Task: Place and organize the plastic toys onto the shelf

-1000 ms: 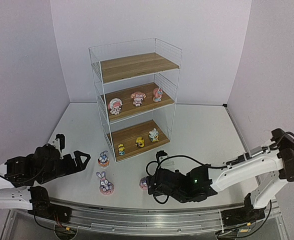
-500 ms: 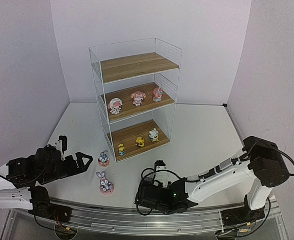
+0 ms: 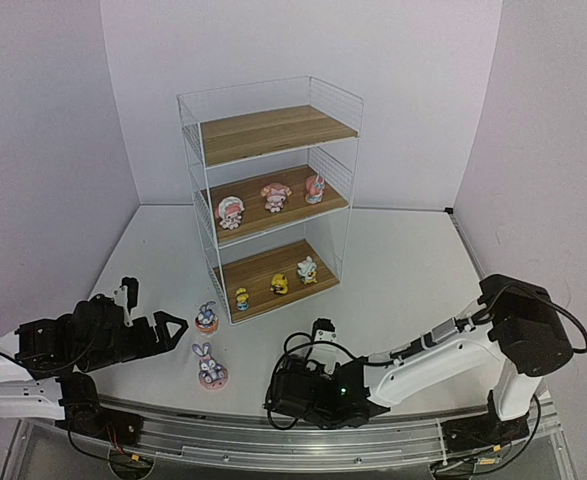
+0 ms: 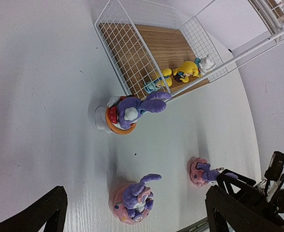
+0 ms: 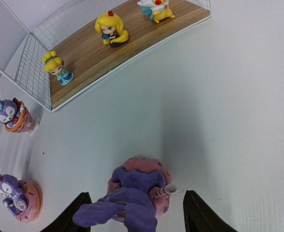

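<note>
The shelf [image 3: 273,190] stands at the back with three pink-white toys on its middle board [image 3: 273,196] and three small yellow ones on its bottom board [image 3: 275,283]. Three purple bunnies are on the table. One in an orange cup [image 3: 206,318] [image 4: 127,111] stands by the shelf's corner. One on a pink base [image 3: 211,367] [image 4: 132,203] lies ahead of my open left gripper [image 3: 170,325] [image 4: 132,215]. The third [image 5: 137,195] [image 4: 202,171] lies between the spread fingers of my open right gripper [image 3: 285,385] [image 5: 137,217], untouched by them; my arm hides it in the top view.
The shelf's top board [image 3: 273,132] is bare. White table [image 3: 403,270] stretches to the right of the shelf. The shelf's wire side [image 4: 132,63] stands close behind the cup bunny. A metal rail [image 3: 273,440] runs along the near edge.
My right arm has swung left and towards the near edge, and its open gripper now straddles the third bunny. My left gripper has shifted slightly and stays open.
</note>
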Robot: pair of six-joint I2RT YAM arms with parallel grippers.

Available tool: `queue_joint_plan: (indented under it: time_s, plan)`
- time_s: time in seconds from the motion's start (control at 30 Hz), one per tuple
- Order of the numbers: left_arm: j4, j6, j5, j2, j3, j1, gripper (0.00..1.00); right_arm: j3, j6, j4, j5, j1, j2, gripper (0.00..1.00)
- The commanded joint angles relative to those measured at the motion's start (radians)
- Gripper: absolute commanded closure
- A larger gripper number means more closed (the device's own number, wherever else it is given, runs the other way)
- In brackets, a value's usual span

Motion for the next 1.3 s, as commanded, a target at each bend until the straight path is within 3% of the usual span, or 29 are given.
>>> queue_joint_plan:
  time_s: [0.0, 0.43, 0.67, 0.73, 0.93, 1.27]
  plan:
    - [0.018, 0.02, 0.024, -0.132, 0.0, 0.003, 0.0, 0.05, 0.087, -0.027, 0.058, -0.001, 0.027, 0.38]
    - [0.074, 0.043, 0.053, -0.073, -0.003, 0.003, 0.0, 0.078, 0.101, -0.054, 0.034, -0.035, 0.069, 0.49]
    - [0.07, 0.039, 0.046, -0.092, -0.011, 0.003, 0.0, 0.088, 0.067, -0.063, 0.026, -0.038, 0.074, 0.7]
    - [0.068, 0.038, 0.043, -0.099, -0.014, 0.003, 0.0, 0.086, 0.051, -0.063, 0.027, -0.038, 0.069, 0.83]
    - [0.055, 0.035, 0.04, -0.108, -0.014, 0.003, 0.0, 0.088, -0.044, -0.065, 0.033, -0.038, 0.047, 0.99]
    - [0.052, 0.04, 0.032, -0.113, -0.002, 0.003, 0.0, 0.083, -0.211, -0.066, 0.077, -0.038, -0.065, 1.0]
